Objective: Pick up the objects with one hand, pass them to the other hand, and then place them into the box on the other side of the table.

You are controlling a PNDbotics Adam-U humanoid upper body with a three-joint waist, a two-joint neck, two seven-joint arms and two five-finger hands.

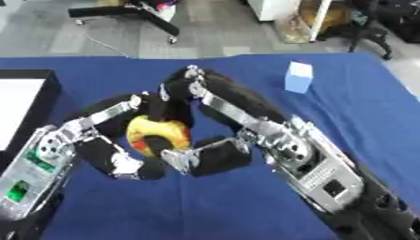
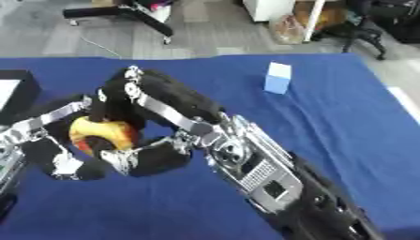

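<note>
A yellow and orange rounded object [image 1: 156,131] is held above the blue table between my two hands. My left hand [image 1: 90,140] comes in from the left, with fingers curled over the object's top and thumb beneath it. My right hand [image 1: 238,112] reaches in from the right; its fingers arch over the object's top and far side, and its thumb [image 1: 209,154] closes in from below. Both hands wrap the object, hiding most of it. The black box [image 1: 51,89] with a white inside stands at the table's left edge.
A small light blue and white block [image 1: 298,77] stands on the blue cloth [image 1: 353,112] at the far right. Past the table's far edge are a grey floor, chair legs and furniture.
</note>
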